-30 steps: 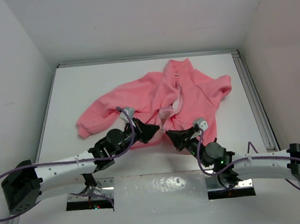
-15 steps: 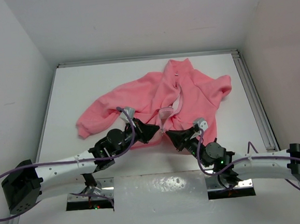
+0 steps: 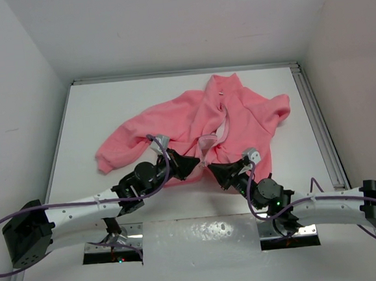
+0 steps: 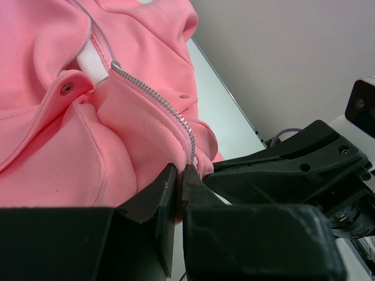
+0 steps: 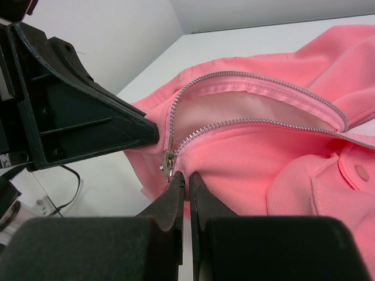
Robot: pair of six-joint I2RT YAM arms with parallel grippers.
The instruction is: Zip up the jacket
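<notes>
Right gripper (image 5: 186,175): black fingers clenched on the fleece hem just below the metal slider (image 5: 168,161).
Left gripper (image 4: 180,172): pinched onto the same hem, its tips nearly meeting.
Jacket (image 3: 251,109): soft salmon fleece, zipper (image 5: 258,123) gaping, crumpled mid-table.
Table (image 3: 107,101): white, showing all round the fleece.

Jacket (image 3: 203,120) on table (image 3: 107,101); L gripper (image 3: 197,163), R gripper (image 3: 210,168) at hem.

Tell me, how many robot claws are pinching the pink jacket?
2. The left gripper pinches the jacket at its near hem. The right gripper pinches the fabric just below the zipper slider, almost tip to tip with the left one.
</notes>
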